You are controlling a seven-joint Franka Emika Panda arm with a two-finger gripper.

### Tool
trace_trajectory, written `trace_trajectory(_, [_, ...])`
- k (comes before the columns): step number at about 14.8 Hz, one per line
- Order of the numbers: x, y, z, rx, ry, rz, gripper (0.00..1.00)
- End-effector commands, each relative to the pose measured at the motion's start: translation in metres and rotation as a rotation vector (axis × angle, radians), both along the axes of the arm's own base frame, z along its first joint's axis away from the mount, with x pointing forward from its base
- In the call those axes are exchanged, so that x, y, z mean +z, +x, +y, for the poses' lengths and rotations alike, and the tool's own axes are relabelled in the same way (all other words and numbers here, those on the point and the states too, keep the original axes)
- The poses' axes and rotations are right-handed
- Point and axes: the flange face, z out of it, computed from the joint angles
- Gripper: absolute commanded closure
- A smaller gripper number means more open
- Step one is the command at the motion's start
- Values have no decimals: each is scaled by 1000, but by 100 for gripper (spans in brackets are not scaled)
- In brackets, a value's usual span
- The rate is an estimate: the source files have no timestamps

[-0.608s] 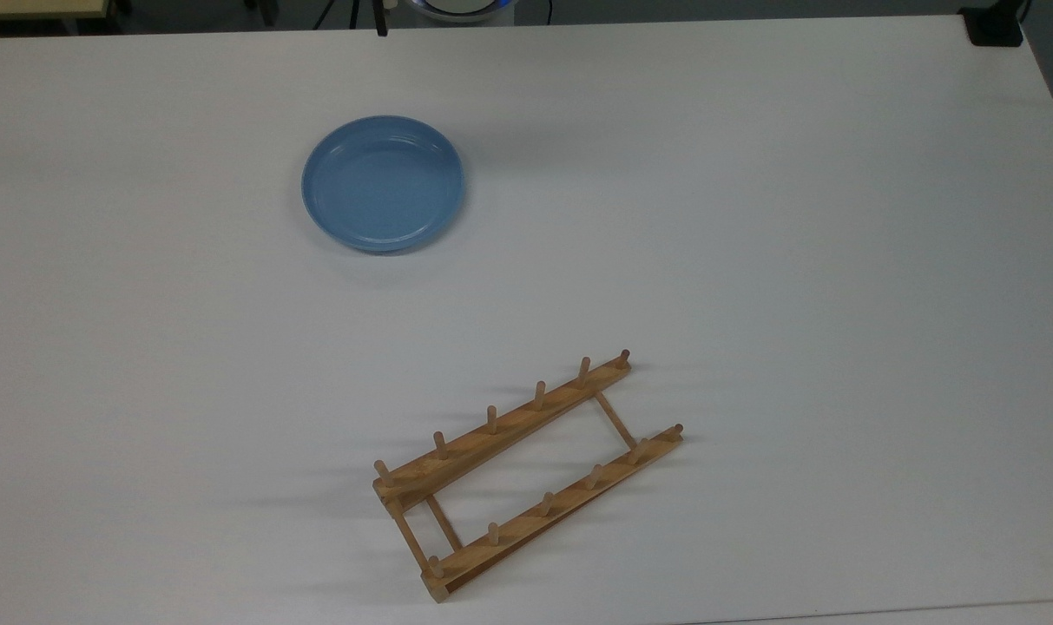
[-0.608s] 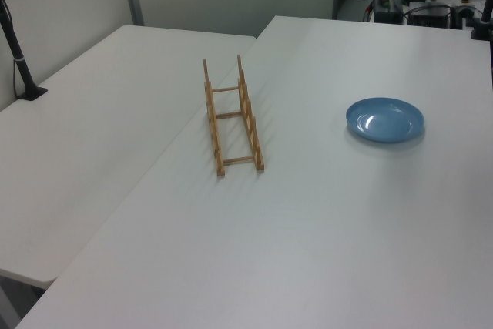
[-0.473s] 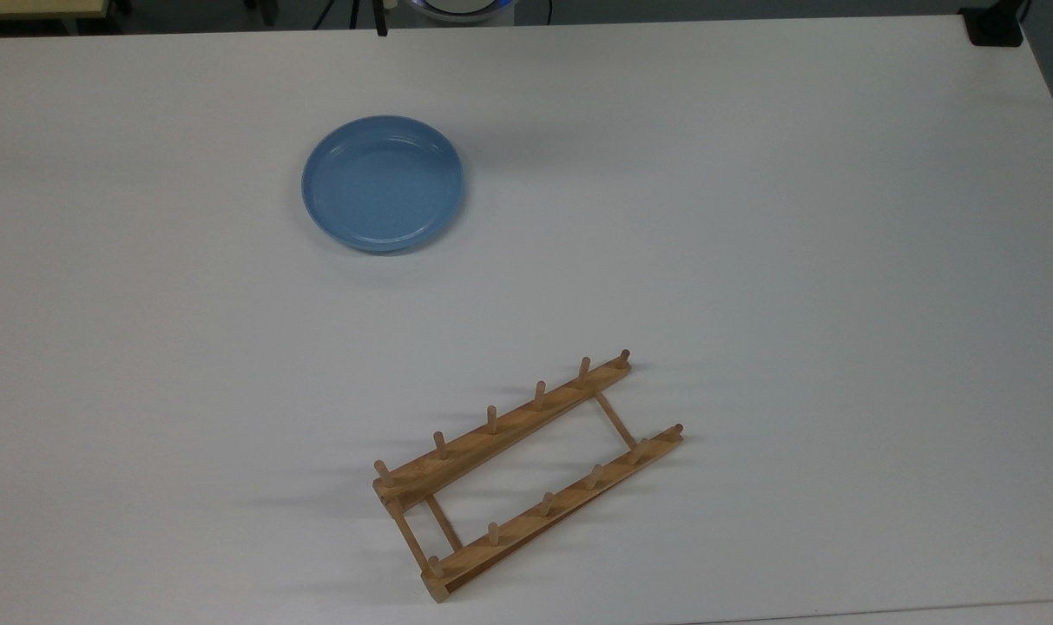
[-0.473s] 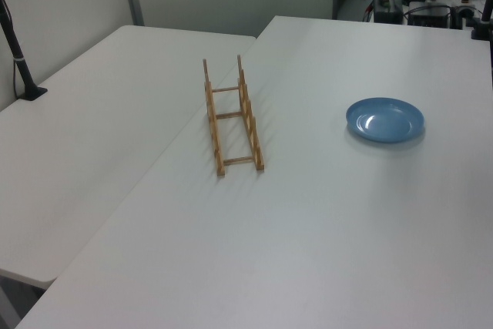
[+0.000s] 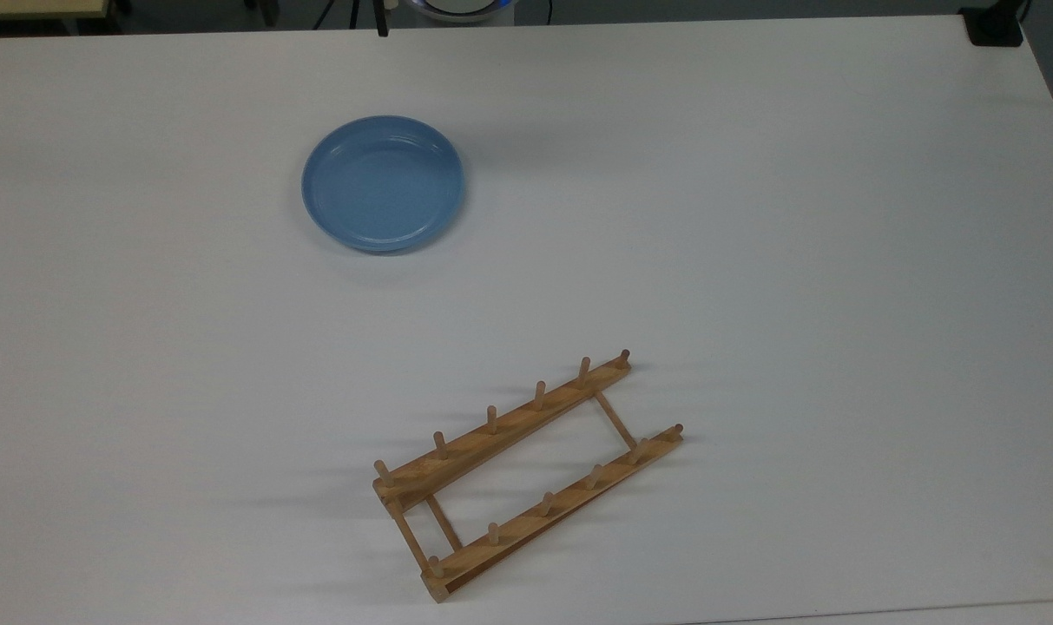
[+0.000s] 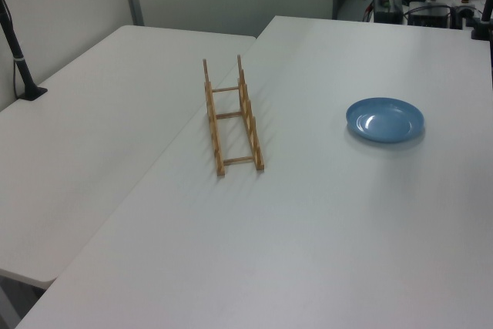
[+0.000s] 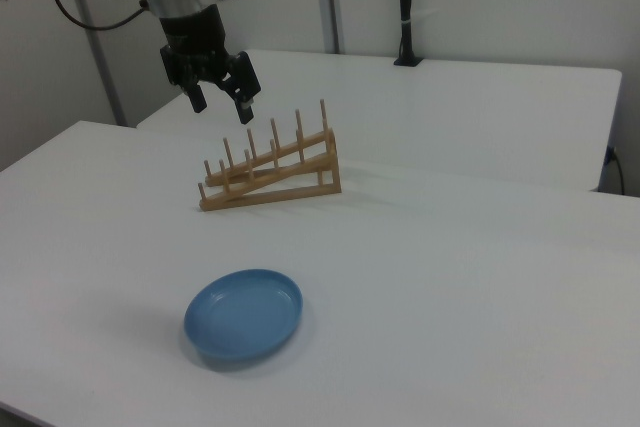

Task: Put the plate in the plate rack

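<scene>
- Two things lie on the white table (image 5: 752, 217) in the top view: the blue plate (image 5: 383, 183) flat at upper left, the wooden plate rack (image 5: 526, 473) well apart, lower centre.
- Left view: the rack stands left of the plate.
- Right view: the hand (image 7: 222, 99) hangs open and empty in the air, up in the right view's upper left, the plate nearest the camera.

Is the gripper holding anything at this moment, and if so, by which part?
Nothing is held. The gripper hangs open in the air with bare fingers, while the plate lies flat on the table, apart from the plate rack.
</scene>
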Motion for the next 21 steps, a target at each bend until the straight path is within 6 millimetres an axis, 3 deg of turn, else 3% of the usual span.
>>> trace_trajectory(1, [0,-4,0,9,-10,-6,0])
trace_trajectory(5, [0,-11,-12,28,-9,23,0])
trace_trajectory(7, [-3,-20,-20,176,-19,84,0])
trace_trajectory(10, [-8,-32,-52,471,-47,159,0])
trace_trajectory(12, [-18,-31,-68,493,-56,177,0])
trace_trajectory(14, [-38,-29,-88,464,-88,210,4])
trace_trajectory(16, [-71,-24,-101,435,-92,194,0])
trace_trajectory(21, [-154,-5,-103,314,-101,164,0])
